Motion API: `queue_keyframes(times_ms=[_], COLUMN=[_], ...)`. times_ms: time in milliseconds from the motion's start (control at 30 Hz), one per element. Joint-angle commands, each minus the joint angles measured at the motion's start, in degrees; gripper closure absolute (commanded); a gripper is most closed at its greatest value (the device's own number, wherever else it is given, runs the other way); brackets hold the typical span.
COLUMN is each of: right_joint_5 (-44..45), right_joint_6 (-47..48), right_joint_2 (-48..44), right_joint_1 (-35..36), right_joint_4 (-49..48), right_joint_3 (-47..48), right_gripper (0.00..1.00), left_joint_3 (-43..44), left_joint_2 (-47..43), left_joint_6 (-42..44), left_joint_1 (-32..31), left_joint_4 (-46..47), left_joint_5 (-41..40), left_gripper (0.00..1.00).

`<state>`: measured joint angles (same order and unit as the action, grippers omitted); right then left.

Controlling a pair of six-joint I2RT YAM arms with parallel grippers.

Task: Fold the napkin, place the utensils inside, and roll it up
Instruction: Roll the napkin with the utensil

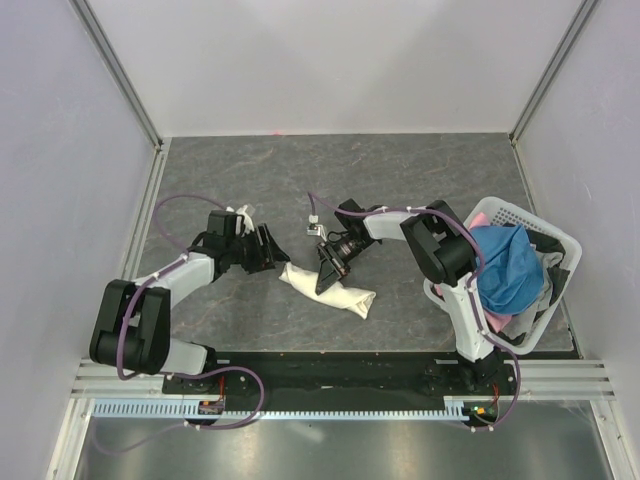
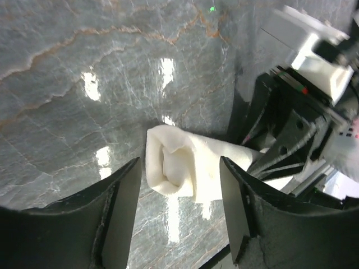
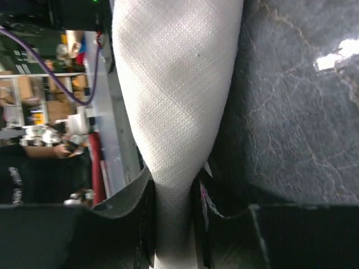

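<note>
The cream-white napkin (image 1: 350, 297) lies rolled into a thick bundle on the dark table, slanting from upper left to lower right. My right gripper (image 1: 327, 273) is shut on the roll's middle; the right wrist view shows the napkin (image 3: 174, 84) pinched narrow between that gripper's (image 3: 174, 193) two pads. My left gripper (image 1: 267, 250) stands open just left of the roll's left end, apart from it. From the left wrist, the napkin's coiled end (image 2: 182, 165) shows beyond the spread jaws of the left gripper (image 2: 179, 188). The utensils are hidden.
A white slatted basket (image 1: 522, 214) stands at the right edge, holding a blue cloth (image 1: 505, 265) and a pink cloth (image 1: 482, 218). The right arm's gripper body (image 2: 291, 129) fills the right side of the left wrist view. Walls close in the table's left, back and right.
</note>
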<state>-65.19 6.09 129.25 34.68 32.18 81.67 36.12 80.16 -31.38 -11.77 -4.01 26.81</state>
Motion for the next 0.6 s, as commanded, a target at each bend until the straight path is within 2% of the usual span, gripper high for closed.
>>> queue_keyframes(times_ms=[0,233,333,467,567], right_joint_5=[-1.0,0.94,1.73,2.96,5.77], right_joint_6=[-1.16,-2.22,-2.66,-3.54,-4.59], right_joint_2=[3.9,3.99,3.99,2.77,-0.04], right_joint_1=[-0.31,-0.66,-0.49,-0.58,-0.66], right_joint_4=[1.92,1.92,2.01,1.92,1.92], right_joint_3=[0.77,1.65,1.91,2.27,2.27], right_gripper=[0.68,0.68,0.68,0.63,0.53], left_joint_3=[-1.4,-2.98,-3.42,-3.86,-3.43], left_joint_2=[1.13,3.86,5.35,5.45,5.18], left_joint_6=[1.93,0.26,0.17,-0.18,-0.53], left_joint_1=[-0.53,-1.32,-1.68,-1.85,-1.85], left_joint_4=[5.75,10.25,10.78,10.6,10.25], left_joint_5=[4.39,7.82,8.52,8.35,8.44], left_gripper=[0.38,0.43,0.5,0.85,0.98])
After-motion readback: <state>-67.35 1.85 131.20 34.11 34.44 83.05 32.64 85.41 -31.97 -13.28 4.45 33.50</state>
